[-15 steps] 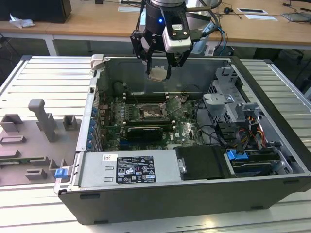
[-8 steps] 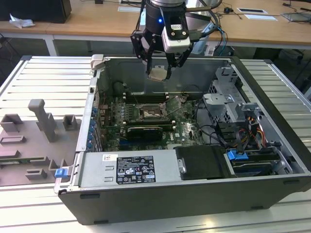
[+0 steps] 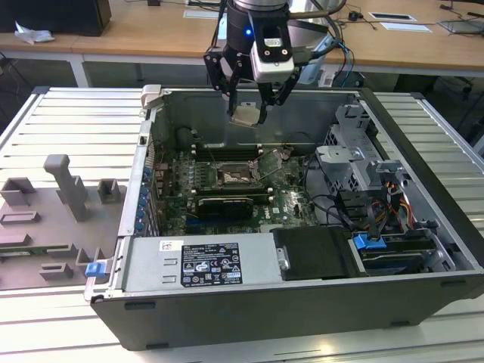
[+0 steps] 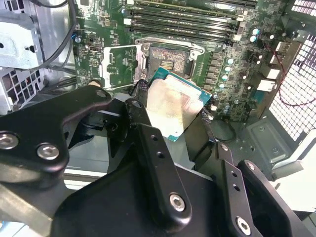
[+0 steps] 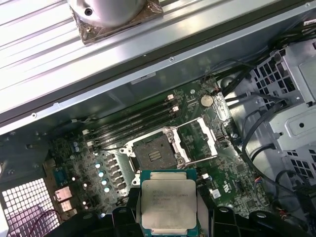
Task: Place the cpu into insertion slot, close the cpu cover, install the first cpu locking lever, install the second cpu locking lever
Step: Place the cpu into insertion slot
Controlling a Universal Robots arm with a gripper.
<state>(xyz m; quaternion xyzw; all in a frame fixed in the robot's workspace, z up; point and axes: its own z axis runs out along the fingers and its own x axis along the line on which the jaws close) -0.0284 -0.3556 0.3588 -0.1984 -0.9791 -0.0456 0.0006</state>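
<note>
My gripper (image 3: 246, 113) hangs above the open computer case, shut on the cpu (image 3: 244, 116), a flat silvery square chip with a green edge. In both wrist views the cpu (image 4: 173, 106) (image 5: 169, 202) sits between the black fingers (image 4: 139, 113), held in the air above the board. The insertion slot (image 3: 236, 178) (image 4: 165, 58) (image 5: 154, 157) lies uncovered below and a little ahead of the chip. The cpu cover (image 5: 200, 140) (image 4: 121, 66) stands flipped open beside the slot.
Long memory slots (image 5: 133, 121) run behind the socket. A black graphics card (image 3: 223, 204) lies in front of it. Cables and a metal drive cage (image 3: 355, 162) fill the exterior view's right of the case. A grey fixture (image 3: 72, 189) sits on the table at the left.
</note>
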